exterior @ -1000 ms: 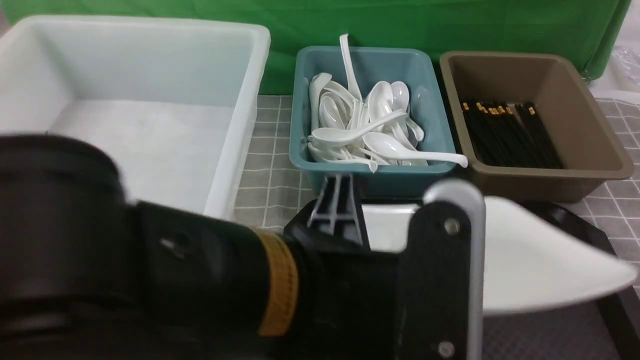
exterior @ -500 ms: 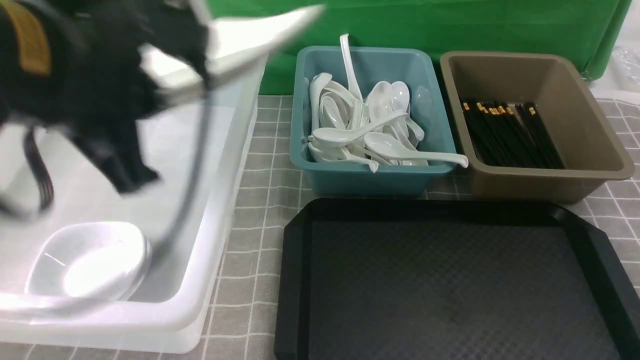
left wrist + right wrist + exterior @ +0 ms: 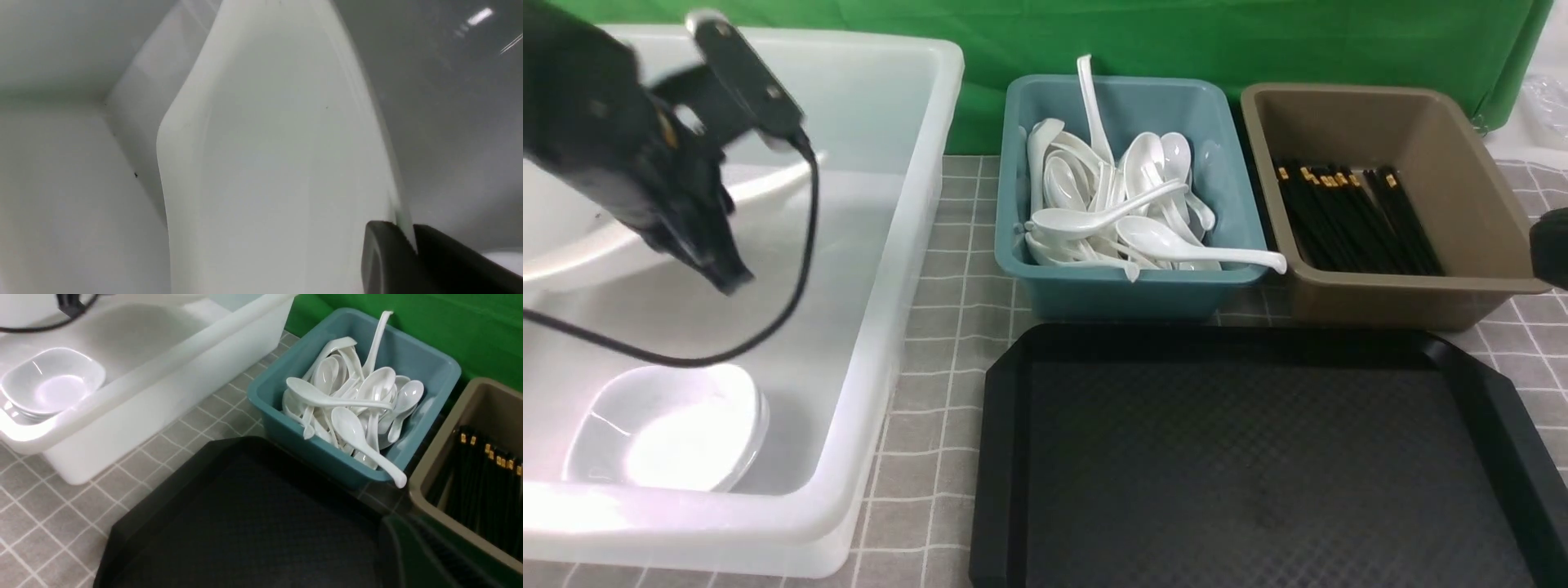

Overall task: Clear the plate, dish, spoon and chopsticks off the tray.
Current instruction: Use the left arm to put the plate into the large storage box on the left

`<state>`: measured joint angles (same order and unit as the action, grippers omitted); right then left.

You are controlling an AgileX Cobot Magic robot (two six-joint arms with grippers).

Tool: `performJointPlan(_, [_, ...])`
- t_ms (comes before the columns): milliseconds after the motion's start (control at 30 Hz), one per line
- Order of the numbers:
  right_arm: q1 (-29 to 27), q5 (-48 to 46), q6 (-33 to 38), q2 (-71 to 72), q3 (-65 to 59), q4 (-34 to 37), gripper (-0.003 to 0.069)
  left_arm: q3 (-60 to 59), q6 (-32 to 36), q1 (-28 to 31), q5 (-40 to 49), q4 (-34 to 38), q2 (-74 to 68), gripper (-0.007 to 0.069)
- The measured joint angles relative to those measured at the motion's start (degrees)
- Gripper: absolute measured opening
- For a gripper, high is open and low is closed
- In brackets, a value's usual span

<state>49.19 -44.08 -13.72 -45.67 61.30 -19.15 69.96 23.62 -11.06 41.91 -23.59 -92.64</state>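
While the left gripper (image 3: 402, 241) stays clamped on the rim of the plate (image 3: 278, 163), it holds that plate tilted inside the white tub (image 3: 915, 245), above the tub floor and not yet resting on it. This looks like the last step of the task: the tray (image 3: 1258, 457) is bare, the dish (image 3: 670, 433) sits in the tub's near corner, and spoons (image 3: 1127, 220) and chopsticks (image 3: 1356, 216) lie in the teal bin (image 3: 1123, 290) and brown bin (image 3: 1421, 302) (which spoon or pair came off the tray I cannot tell). The next move probably calls for lowering and levelling the plate, keeping it off the dish, then parting the jaws. The right gripper's jaws are together; only a dark edge of the right arm (image 3: 1553, 245) shows.

A second ago the left arm filled the foreground with the plate over the tray. Half a second ago the plate was high above the tub's far rim, blurred; now it is lower, within the walls. The dish has not shifted, and the right arm's edge is newly in view.
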Motion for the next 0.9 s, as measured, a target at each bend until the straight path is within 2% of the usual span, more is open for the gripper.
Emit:
performJointPlan(267, [0.00, -1.98, 0.11, 0.00, 0.00, 1.70, 0.0023, 0.06, -3.34, 0.11, -2.47, -2.78, -6.46, 0.0029])
performJointPlan(333, [0.00, -2.56, 0.24, 0.00, 0.00, 1.92, 0.0023, 0.42, -5.79, 0.11, -3.00, -2.21, -7.67, 0.0030])
performJointPlan(500, [0.00, -2.61, 0.24, 0.00, 0.00, 2.32, 0.0023, 0.56, -6.74, 0.11, -3.71, 0.96, -9.21, 0.0058])
performJointPlan(567, [0.00, -2.61, 0.61, 0.00, 0.00, 2.83, 0.0023, 0.56, -6.99, 0.11, -3.37, 1.93, -10.06, 0.0087])
performJointPlan(700, [0.00, -3.35, 1.09, 0.00, 0.00, 4.12, 0.0023, 0.56, -7.05, 0.11, -1.29, 5.31, -12.73, 0.0201])
performJointPlan(733, [0.00, -3.50, 1.16, 0.00, 0.00, 4.13, 0.0023, 0.56, -7.05, 0.11, -1.24, 5.45, -12.82, 0.0206])
performJointPlan(900, [0.00, -5.43, 1.19, 0.00, 0.00, 5.02, 0.0023, 0.56, -6.94, 0.11, -0.59, 7.07, -13.63, 0.0347])
